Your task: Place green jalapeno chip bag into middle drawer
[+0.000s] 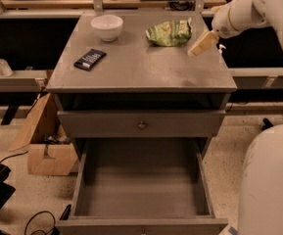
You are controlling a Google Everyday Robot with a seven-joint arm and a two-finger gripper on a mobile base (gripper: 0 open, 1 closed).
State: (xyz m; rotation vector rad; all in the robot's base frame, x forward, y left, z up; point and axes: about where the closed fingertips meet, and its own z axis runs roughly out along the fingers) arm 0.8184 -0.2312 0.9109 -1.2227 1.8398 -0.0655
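Up on the cabinet top (141, 70), the green jalapeno chip bag (169, 33) lies near the back right edge. The gripper (202, 44) hangs just to its right, apart from it, and it is wide open. Below, the middle drawer (141, 192) stands pulled out under the closed drawer (106, 124)

The chip bag (169, 33) is a small, crumpled light-green foil packet with white and dark print. It lies flat toward the back right of the tabletop (141, 67). The gripper (202, 43) hangs just beside the bag's right end, apart from it. The drawer (141, 187), grey wood with low side walls, stands pulled fully out below, its flat floor in view.
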